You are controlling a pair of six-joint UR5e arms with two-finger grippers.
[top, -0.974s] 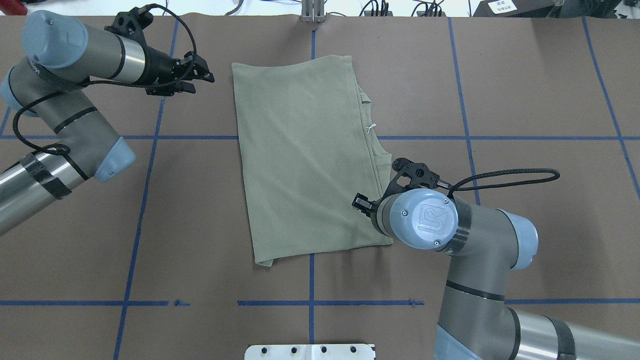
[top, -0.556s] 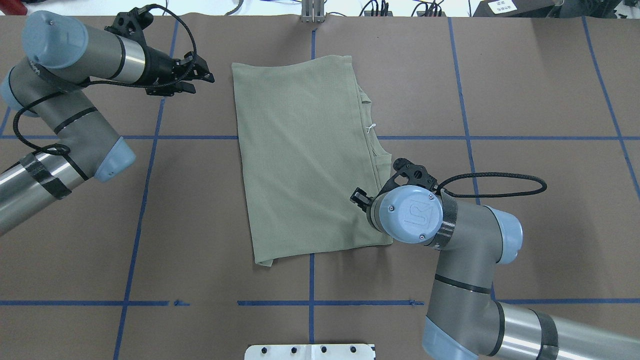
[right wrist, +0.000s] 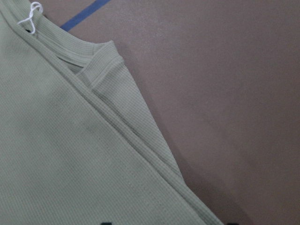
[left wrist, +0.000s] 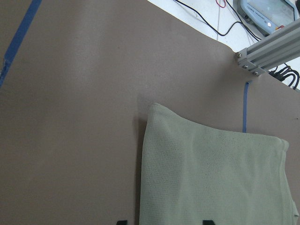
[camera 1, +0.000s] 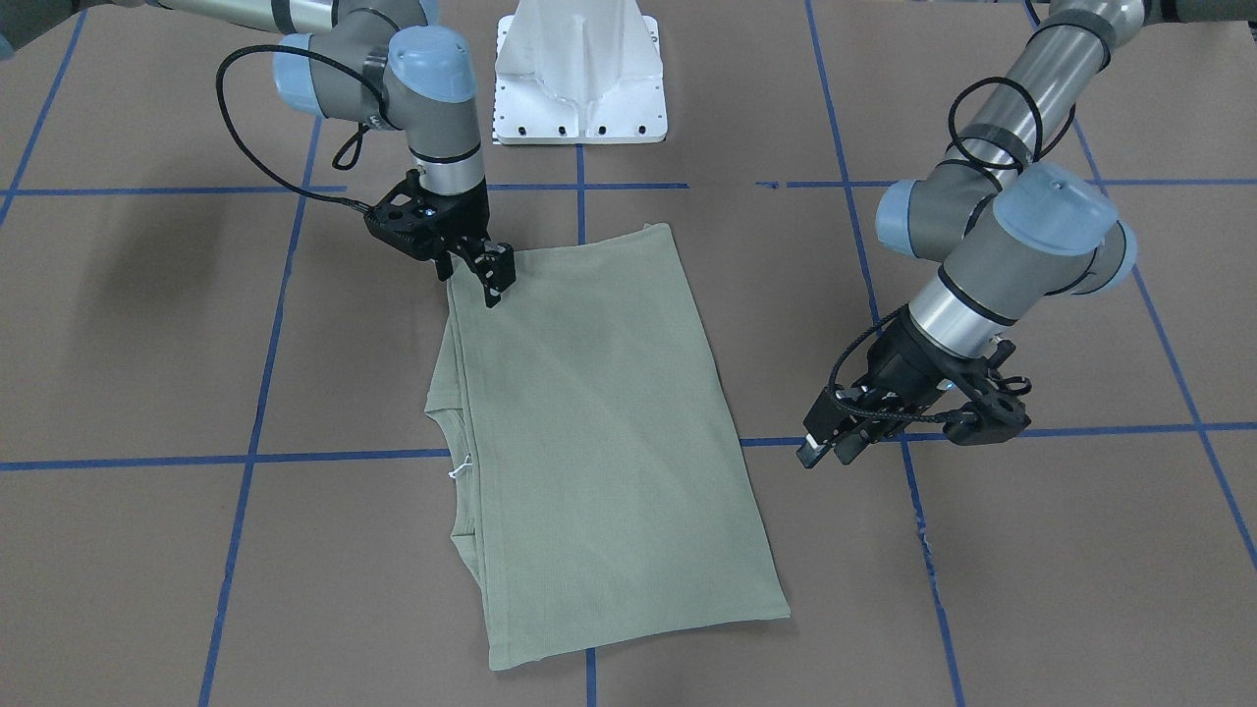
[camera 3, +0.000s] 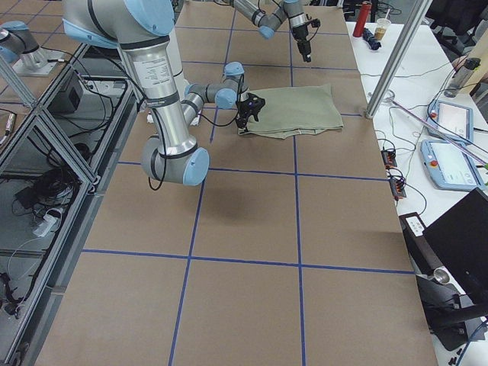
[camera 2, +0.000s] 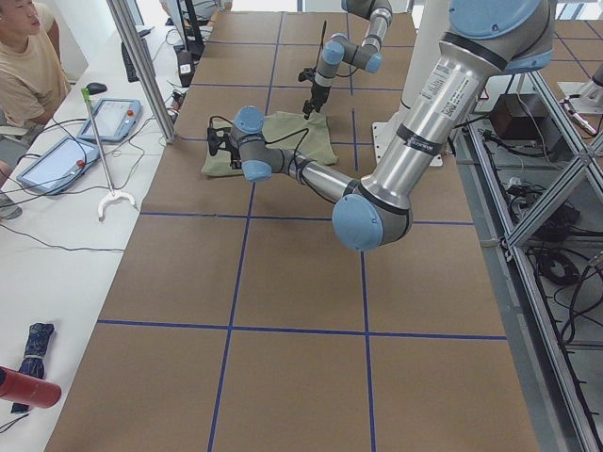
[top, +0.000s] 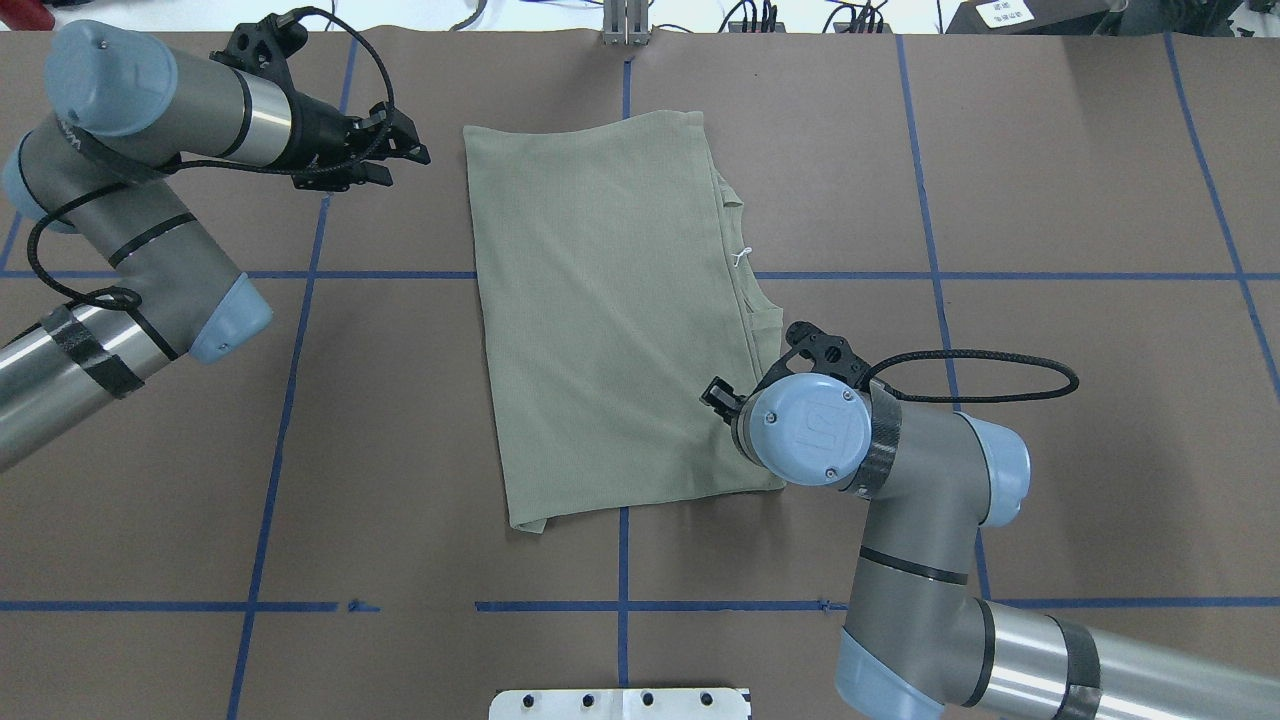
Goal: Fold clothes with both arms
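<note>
When lowering the right gripper [camera 1: 481, 277], spread wide close over the near right corner of the shirt [top: 610, 310], guard against pinching only the top layer, given stacked, offset edges beside the collar [right wrist: 101, 64]; otherwise expect a split fold. Watch the label thread [top: 741, 257] for snagging. Bring in the left gripper [top: 405, 152], also spread and apart from the far left corner, in step, or risk skew. Locate the shirt folded flat at the middle of the table [top: 1050, 200]. Treat the pedestal base [camera 1: 581, 69] as well apart from both paths.
</note>
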